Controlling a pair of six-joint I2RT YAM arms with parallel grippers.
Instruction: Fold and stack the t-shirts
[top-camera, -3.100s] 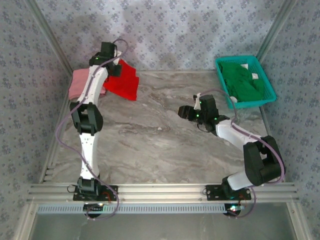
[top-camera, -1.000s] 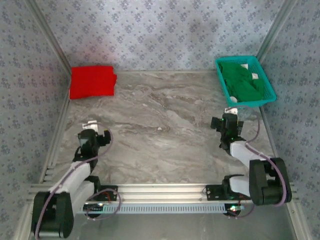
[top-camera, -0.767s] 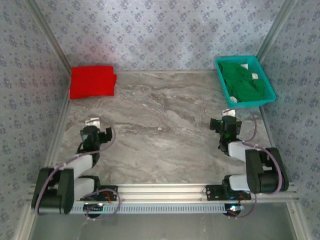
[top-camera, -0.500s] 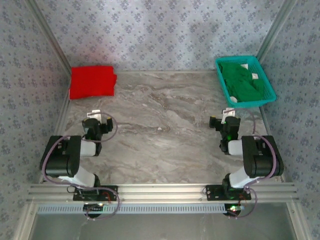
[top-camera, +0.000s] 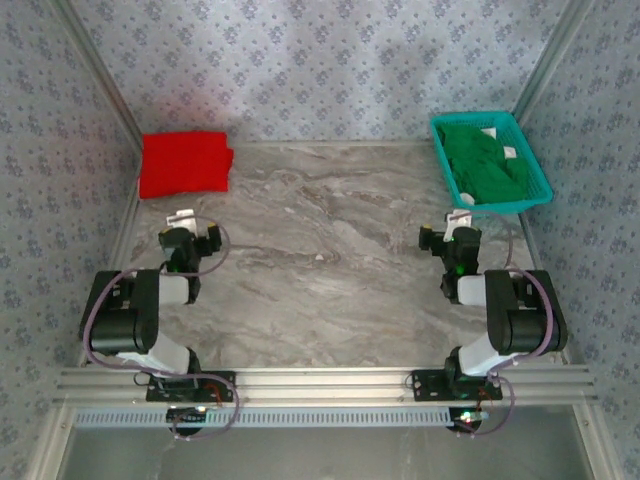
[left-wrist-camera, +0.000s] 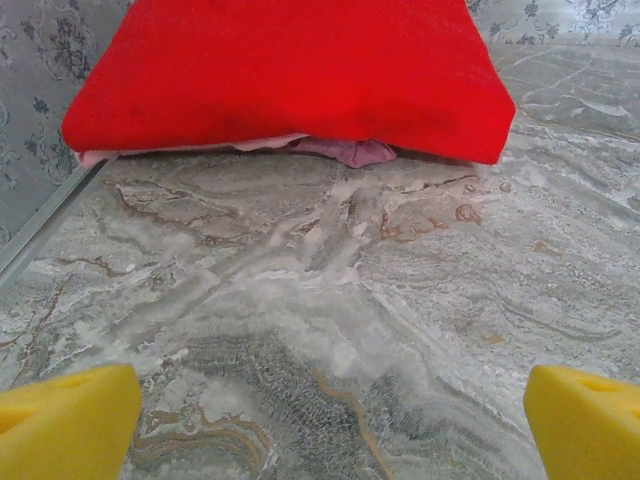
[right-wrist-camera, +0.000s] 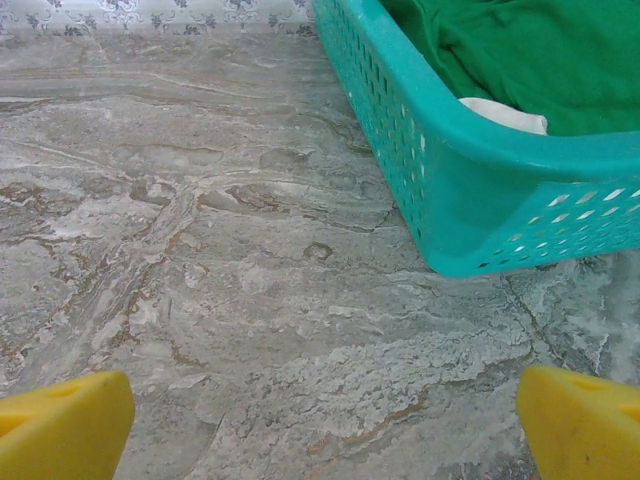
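The red t-shirt (top-camera: 185, 165) lies folded in the far left corner. In the left wrist view the red t-shirt (left-wrist-camera: 290, 75) rests on the pink t-shirt (left-wrist-camera: 345, 150), of which only an edge peeks out. The green t-shirt (top-camera: 485, 160) lies crumpled in the teal basket (top-camera: 540, 190) at the far right. My left gripper (top-camera: 188, 232) hangs open over bare table, short of the red stack, with its yellow fingertips (left-wrist-camera: 65, 425) wide apart. My right gripper (top-camera: 453, 228) is open too, just in front of the basket (right-wrist-camera: 470, 190), with nothing between its fingertips (right-wrist-camera: 580, 420).
The marble table (top-camera: 320, 260) is walled by patterned panels at the back and both sides, with metal rails along its edges. A white label (right-wrist-camera: 505, 113) shows on the green t-shirt (right-wrist-camera: 530, 55) by the basket's near rim. Both arms sit folded over their bases.
Three seconds ago the left arm reached over the pink shirt, holding the red one askew beside it. Since then both arms have folded back toward their bases, and the red shirt lies squared on the stack.
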